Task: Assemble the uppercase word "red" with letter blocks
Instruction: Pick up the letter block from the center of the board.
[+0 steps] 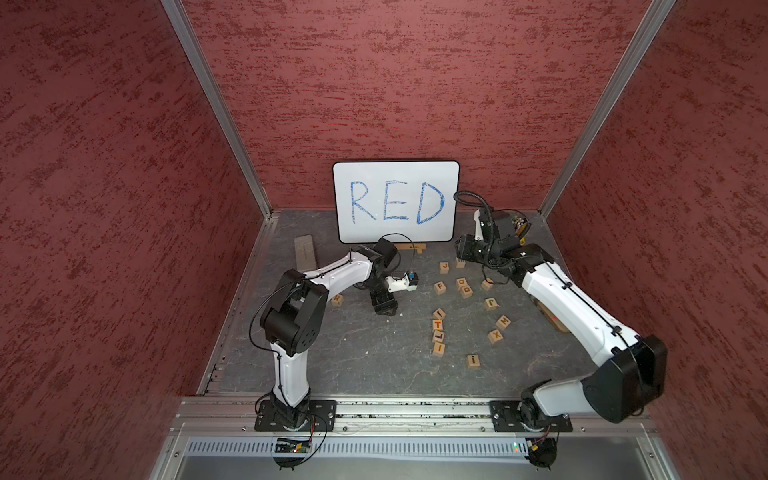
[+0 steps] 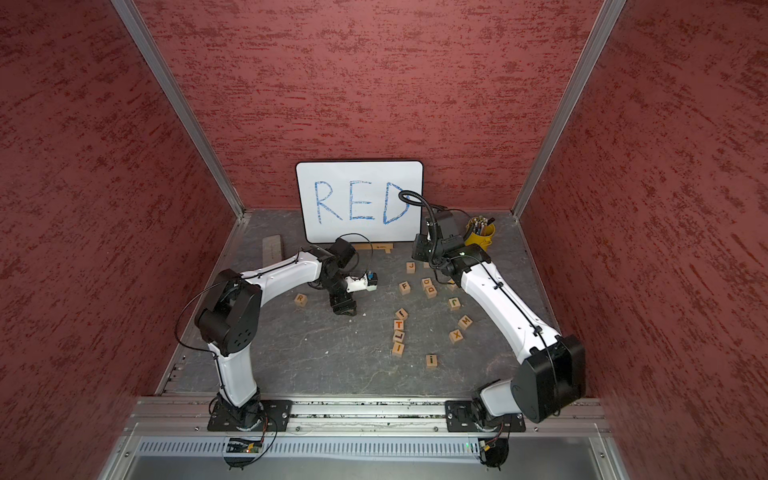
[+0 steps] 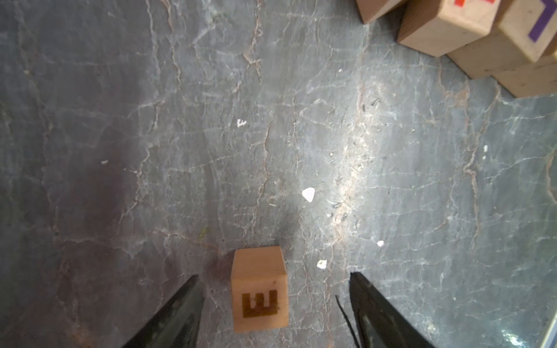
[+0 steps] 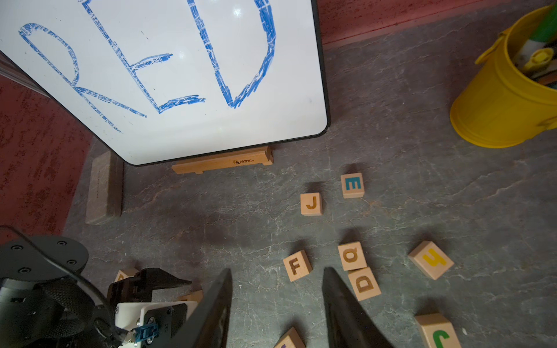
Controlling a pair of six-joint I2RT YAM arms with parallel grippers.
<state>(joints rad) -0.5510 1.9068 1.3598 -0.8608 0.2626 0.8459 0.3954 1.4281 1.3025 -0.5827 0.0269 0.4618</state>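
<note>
1. Left wrist view: the left gripper (image 3: 274, 274) stands with its two black fingers (image 3: 180, 310) spread on either side of the E block (image 3: 259, 289). The grey table (image 3: 211, 150) shows in the gap on each side, and neither finger touches the wood.
2. In both top views, the R block (image 1: 337, 299) (image 2: 300, 299) lies alone on the table beside the left arm's elbow, well apart from the other cubes.
3. The D block (image 1: 466, 291) sits among the scattered cubes in front of the right arm, touching a neighbouring cube (image 4: 351, 256).
4. The right gripper (image 4: 275, 269) hangs over the table near the F block (image 4: 297, 265), its fingers parted with nothing between them.
5. A whiteboard (image 1: 395, 201) lettered RED in blue leans at the back wall.
</note>
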